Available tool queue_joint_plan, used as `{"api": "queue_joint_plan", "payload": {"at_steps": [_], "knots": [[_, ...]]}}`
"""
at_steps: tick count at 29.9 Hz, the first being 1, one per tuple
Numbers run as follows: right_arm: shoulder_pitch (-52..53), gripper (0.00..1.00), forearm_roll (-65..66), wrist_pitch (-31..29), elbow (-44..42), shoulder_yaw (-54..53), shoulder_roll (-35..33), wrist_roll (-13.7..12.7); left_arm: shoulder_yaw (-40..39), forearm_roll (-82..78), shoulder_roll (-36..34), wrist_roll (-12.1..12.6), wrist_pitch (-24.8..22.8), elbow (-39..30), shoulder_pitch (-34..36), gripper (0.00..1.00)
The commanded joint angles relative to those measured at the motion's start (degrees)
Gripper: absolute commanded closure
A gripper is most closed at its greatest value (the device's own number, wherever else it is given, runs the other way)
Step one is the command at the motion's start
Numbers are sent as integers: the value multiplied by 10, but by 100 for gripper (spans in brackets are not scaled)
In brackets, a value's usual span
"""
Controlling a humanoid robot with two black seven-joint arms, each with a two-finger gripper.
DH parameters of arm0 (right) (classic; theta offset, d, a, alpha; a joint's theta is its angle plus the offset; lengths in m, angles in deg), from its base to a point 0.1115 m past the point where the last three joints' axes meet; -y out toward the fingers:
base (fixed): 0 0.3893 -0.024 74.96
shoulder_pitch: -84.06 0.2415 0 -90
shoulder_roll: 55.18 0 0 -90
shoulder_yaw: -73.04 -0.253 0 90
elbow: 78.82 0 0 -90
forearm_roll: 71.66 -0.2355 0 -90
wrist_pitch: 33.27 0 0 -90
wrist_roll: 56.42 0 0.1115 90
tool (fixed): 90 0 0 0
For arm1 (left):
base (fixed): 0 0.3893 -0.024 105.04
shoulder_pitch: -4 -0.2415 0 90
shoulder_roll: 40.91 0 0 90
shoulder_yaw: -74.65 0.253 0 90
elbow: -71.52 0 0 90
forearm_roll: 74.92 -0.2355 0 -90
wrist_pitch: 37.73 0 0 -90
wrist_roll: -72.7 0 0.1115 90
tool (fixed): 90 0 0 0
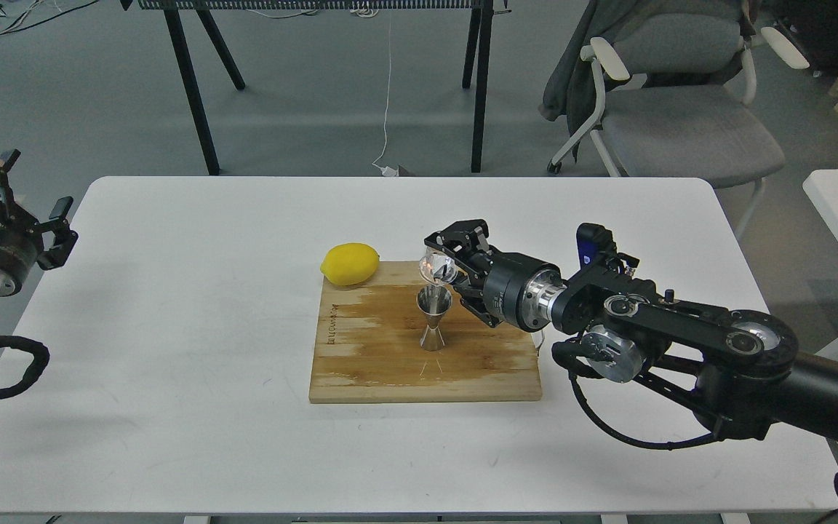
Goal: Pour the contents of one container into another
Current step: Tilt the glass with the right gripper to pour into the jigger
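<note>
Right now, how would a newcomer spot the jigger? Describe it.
On the white table lies a wooden cutting board. Near its middle stands the jigger, directly below the tilted glass cup in the right gripper. Unlike the yellow lemon at the board's corner, it is shiny steel, hourglass-shaped.

yellow lemon (350, 263) centre frame. shiny steel jigger (433, 319). clear colourless glass cup (438, 266). light brown wooden board (425, 342), pale streaks. white table (172, 364). black right gripper (447, 255). grey chair (681, 109) upper right.
</note>
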Motion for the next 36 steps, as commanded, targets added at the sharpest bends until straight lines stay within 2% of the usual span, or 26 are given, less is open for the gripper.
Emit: {"api": "queue_joint_plan", "payload": {"at_steps": [1, 36], "knots": [[0, 67, 4, -1, 0, 0, -1, 0, 0, 0, 0, 0, 0, 1, 0, 11], [14, 67, 81, -11, 0, 21, -13, 2, 0, 0, 0, 0, 0, 5, 0, 11]]}}
